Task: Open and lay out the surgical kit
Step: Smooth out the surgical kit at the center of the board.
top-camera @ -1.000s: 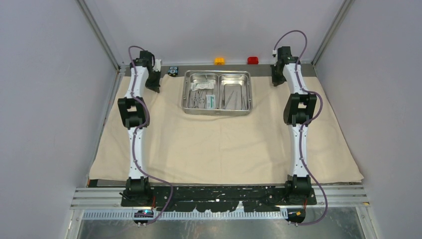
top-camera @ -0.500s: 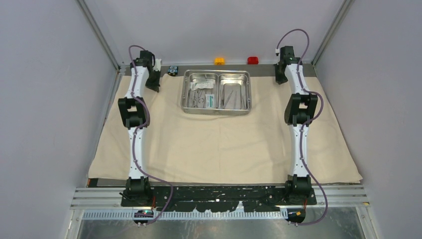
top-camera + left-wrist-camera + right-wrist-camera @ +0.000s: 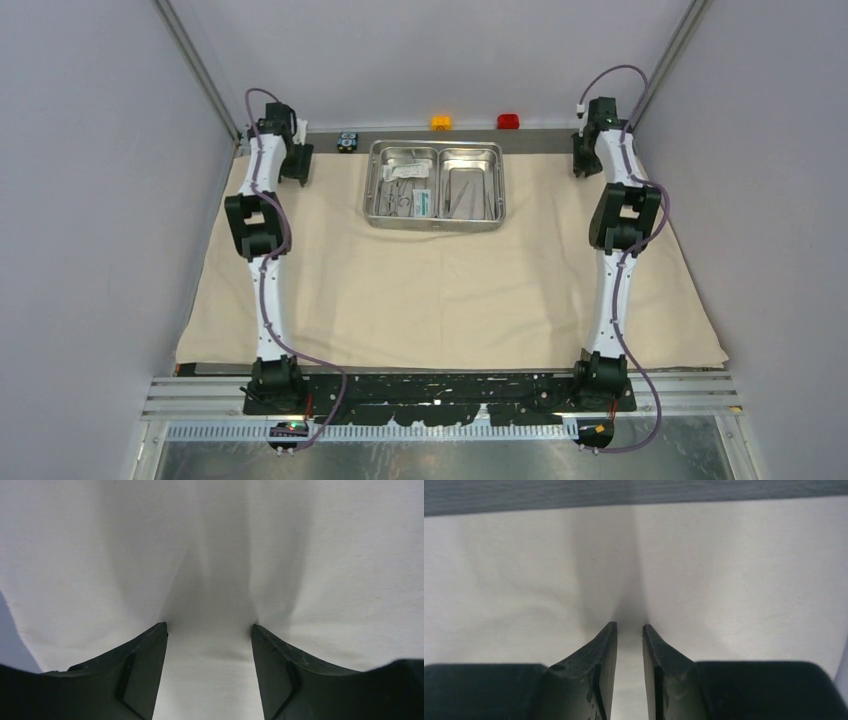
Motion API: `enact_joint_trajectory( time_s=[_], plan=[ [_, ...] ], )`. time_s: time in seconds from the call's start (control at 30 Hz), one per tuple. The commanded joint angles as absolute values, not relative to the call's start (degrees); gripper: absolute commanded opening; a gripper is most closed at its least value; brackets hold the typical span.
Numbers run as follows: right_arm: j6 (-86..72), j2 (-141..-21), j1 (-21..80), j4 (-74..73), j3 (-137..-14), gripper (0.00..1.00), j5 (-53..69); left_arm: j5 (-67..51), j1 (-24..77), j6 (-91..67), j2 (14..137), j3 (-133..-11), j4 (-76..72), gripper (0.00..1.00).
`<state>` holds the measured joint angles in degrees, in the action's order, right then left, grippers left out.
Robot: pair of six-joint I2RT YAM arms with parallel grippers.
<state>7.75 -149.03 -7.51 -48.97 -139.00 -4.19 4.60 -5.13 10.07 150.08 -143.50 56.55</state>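
Cloth wrap (image 3: pixel 210 555) puckers between each arm's parted fingers (image 3: pixel 142 677).

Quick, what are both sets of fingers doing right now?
Left gripper: open, fingers wide apart over the cloth wrap.
Right gripper: fingers barely apart at a fold in it; grip cannot be told.

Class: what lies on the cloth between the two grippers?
The steel two-compartment tray, on the beige cloth between the left gripper and right gripper, seen in the top view.
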Motion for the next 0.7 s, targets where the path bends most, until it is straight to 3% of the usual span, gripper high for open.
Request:
enact_joint_trajectory(
  time_s=[0.0,0.33,0.47,0.67],
  plan=[
    [10.70,-142.93,-9.67,-49.87,-134.65,0.32,-4.35,10.45,-8.06,14.00,147.21,-142.69,55.81,0.65],
    [15.58,-138.71,-13.53,-48.76,-122.66,0.36,-5.74,12.54,-12.42,16.37,147.67,-138.52,54.97,0.67],
    [15.62,-131.51,-16.56,-47.32,-117.43,0.41,0.12,10.66,-14.04,16.66,143.08,-135.74,54.73,0.70],
    [19.73,-110.75,-16.92,-37.86,-94.01,0.50,10.66,1.46,-14.66,18.32,123.56,-112.87,44.51,0.86]
  ],
)
